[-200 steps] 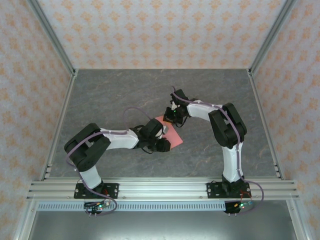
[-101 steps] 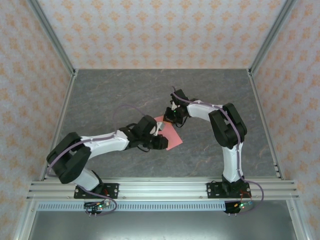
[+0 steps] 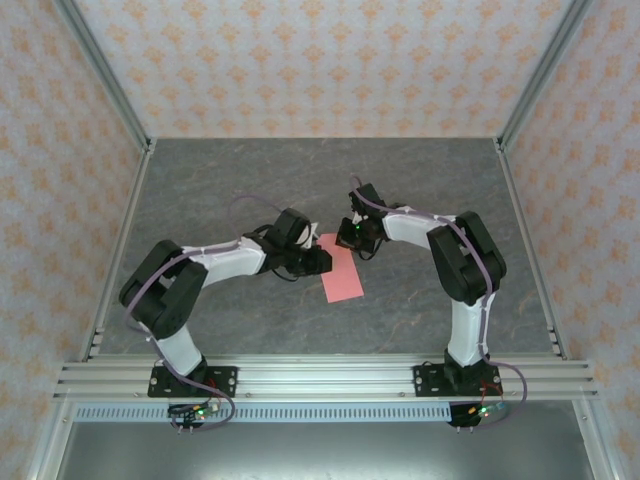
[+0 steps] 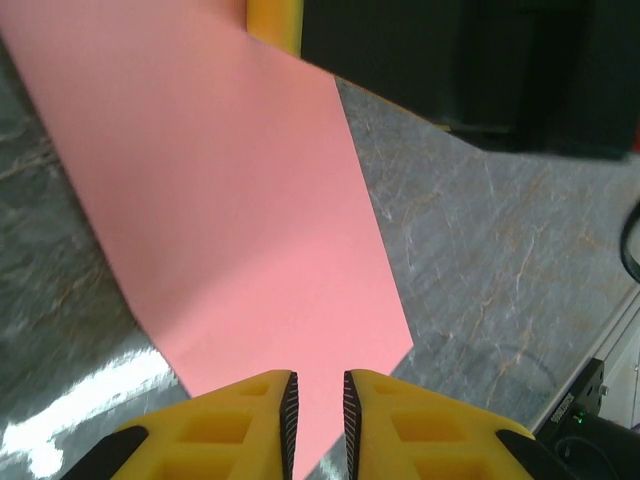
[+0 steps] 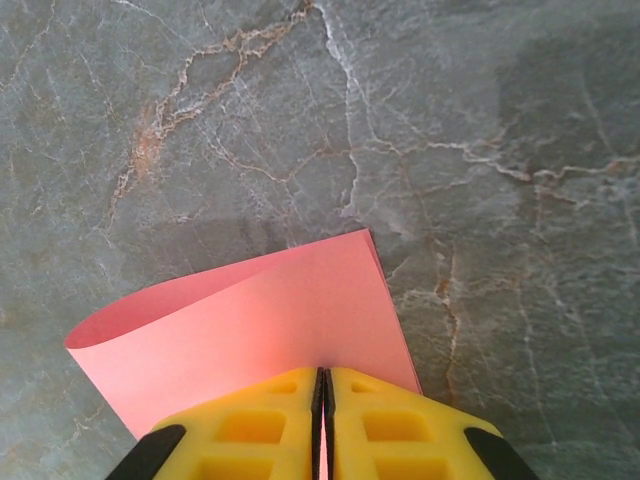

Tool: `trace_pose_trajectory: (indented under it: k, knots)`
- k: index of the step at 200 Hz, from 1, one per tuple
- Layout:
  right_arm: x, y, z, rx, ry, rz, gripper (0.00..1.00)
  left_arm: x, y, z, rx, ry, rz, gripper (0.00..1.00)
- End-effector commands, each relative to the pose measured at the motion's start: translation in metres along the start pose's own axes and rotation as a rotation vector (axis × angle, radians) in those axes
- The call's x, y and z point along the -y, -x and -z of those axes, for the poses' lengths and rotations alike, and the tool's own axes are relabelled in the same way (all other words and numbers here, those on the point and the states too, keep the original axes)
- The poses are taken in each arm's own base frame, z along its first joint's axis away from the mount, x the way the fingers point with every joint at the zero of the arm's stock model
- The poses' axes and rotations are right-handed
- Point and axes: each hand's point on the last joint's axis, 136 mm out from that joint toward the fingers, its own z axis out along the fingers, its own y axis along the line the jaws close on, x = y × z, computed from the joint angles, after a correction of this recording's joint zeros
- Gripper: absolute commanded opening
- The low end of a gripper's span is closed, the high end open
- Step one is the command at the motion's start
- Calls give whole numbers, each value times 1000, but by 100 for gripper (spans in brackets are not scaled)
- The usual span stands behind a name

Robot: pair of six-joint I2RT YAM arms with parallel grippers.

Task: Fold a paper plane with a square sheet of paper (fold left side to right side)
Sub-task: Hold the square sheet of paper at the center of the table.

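The square sheet of paper [image 3: 341, 270] lies folded over into a salmon-pink rectangle on the grey table. My right gripper [image 3: 349, 238] is shut over its far end; in the right wrist view the paper [image 5: 250, 320] lies under the tips of the closed yellow fingers [image 5: 270, 410], two layers showing, with a loose curved loop at the left. My left gripper [image 3: 318, 260] sits at the paper's left edge. In the left wrist view its jaws [image 4: 317, 375] stand a narrow gap apart just over the pink paper [image 4: 230, 200], gripping nothing that I can see.
The marbled grey tabletop [image 3: 250, 180] stretches on all sides of the paper. Patterned walls and metal frame rails [image 3: 320, 375] bound the workspace. The right arm's dark body [image 4: 480, 70] and a yellow fingertip [image 4: 273, 20] sit close beyond the paper.
The left arm has swung, its gripper moving up along the paper's left edge. The paper now lies more upright in the top view. The right gripper has shifted slightly right, still closed.
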Motion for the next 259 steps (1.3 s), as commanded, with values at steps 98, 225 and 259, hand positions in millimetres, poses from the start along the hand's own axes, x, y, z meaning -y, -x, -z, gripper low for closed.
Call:
trace_pose_trajectory:
  k: [98, 225, 259]
  knots:
    - [-38, 16, 34, 79, 122, 61, 18, -28, -4, -33, -66, 87, 21, 23]
    - [15, -97, 64, -61, 29, 33, 17, -29, -8, -36, -70, 109, 25, 22]
    - [28, -101, 48, -99, -27, 25, 16, -27, -6, -35, -66, 108, 19, 22]
